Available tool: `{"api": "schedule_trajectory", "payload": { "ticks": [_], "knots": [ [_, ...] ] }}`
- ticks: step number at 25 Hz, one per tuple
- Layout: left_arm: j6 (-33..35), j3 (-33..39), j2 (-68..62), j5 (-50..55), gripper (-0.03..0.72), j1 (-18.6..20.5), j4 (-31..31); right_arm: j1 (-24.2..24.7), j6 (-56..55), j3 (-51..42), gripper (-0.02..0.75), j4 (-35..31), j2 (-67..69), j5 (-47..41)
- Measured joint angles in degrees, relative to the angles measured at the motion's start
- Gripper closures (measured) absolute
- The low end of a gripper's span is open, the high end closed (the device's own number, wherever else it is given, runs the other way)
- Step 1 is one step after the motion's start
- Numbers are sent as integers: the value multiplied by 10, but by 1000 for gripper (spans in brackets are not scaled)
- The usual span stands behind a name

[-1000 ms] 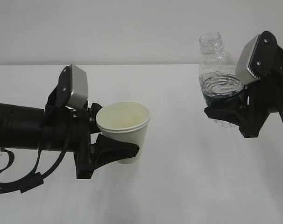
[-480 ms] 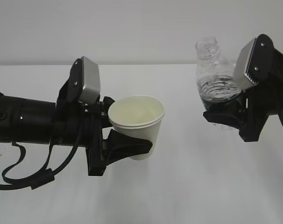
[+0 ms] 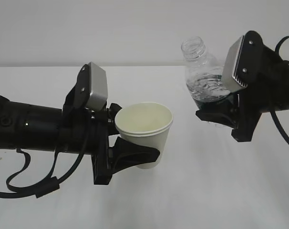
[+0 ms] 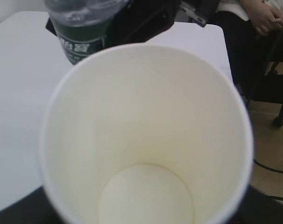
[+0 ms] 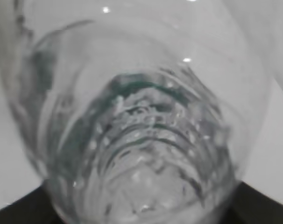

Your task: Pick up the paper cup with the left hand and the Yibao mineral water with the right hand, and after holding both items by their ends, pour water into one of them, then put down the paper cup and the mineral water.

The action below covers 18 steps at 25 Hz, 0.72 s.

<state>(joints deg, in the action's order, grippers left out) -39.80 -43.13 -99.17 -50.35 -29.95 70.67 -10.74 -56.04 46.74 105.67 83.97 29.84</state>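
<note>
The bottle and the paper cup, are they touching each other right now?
Apart. The exterior view shows bare table between the bottle and the paper cup, each held separately.

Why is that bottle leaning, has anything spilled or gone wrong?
Nothing looks spilled. The clear ribbed plastic bottle, capless, tilts its open neck toward the white paper cup, whose cream inside is dry and empty. The table shows no puddle.

The left end effector (image 3: 135, 160) grips the paper cup (image 3: 145, 133); the right end effector (image 3: 216, 114) grips the tilted Yibao mineral water (image 3: 201, 78).
</note>
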Motion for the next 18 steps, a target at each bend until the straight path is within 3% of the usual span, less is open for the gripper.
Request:
{"api": "schedule_trajectory", "payload": {
  "ticks": [18],
  "knots": [
    [-2, 0, -1, -28, 239, 0, -1, -20, -9, 49, 303, 0, -21, -22]
  ]
}}
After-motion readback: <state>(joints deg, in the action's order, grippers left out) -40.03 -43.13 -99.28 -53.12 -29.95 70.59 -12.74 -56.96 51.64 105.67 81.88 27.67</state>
